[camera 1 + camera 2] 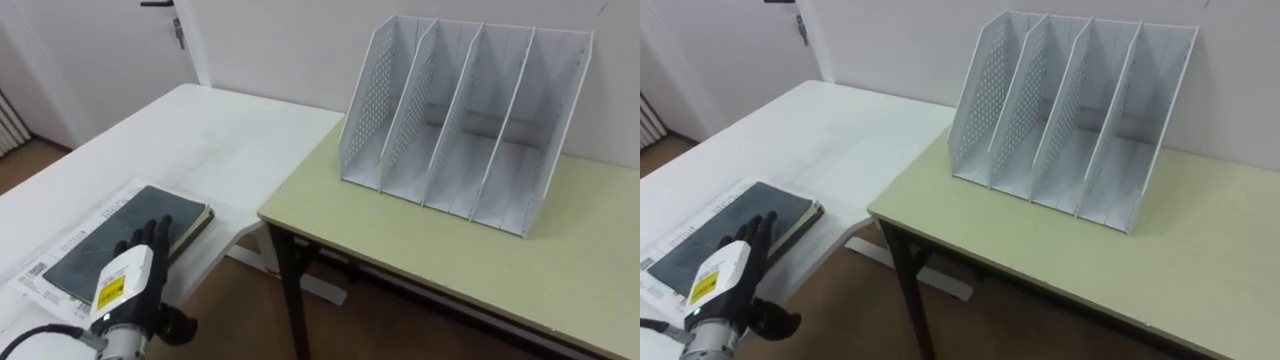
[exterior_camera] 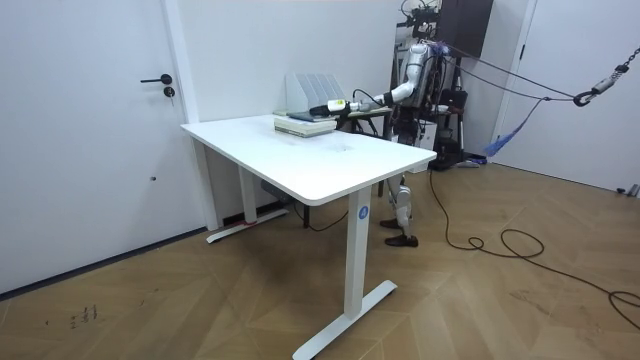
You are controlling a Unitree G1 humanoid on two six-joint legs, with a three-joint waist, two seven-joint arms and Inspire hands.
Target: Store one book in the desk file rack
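Observation:
A dark grey book (image 1: 115, 238) lies on other books (image 1: 38, 276) at the near corner of the white table (image 1: 230, 140). My left hand (image 1: 128, 282) comes in from the lower left. It is open, with straight fingers reaching over the book and the thumb out to the side below it. The white perforated file rack (image 1: 460, 110) stands upright on the pale green desk (image 1: 560, 260) against the wall, with nothing in its several slots. In the room view I stand behind the white table, my left arm stretched to the book (image 2: 305, 120), the rack (image 2: 312, 88) just behind it.
A narrow gap with wooden floor (image 1: 240, 310) separates the white table from the desk's dark leg (image 1: 292, 290). A white door (image 1: 100, 50) is at the back left. The rack's back is close to the wall.

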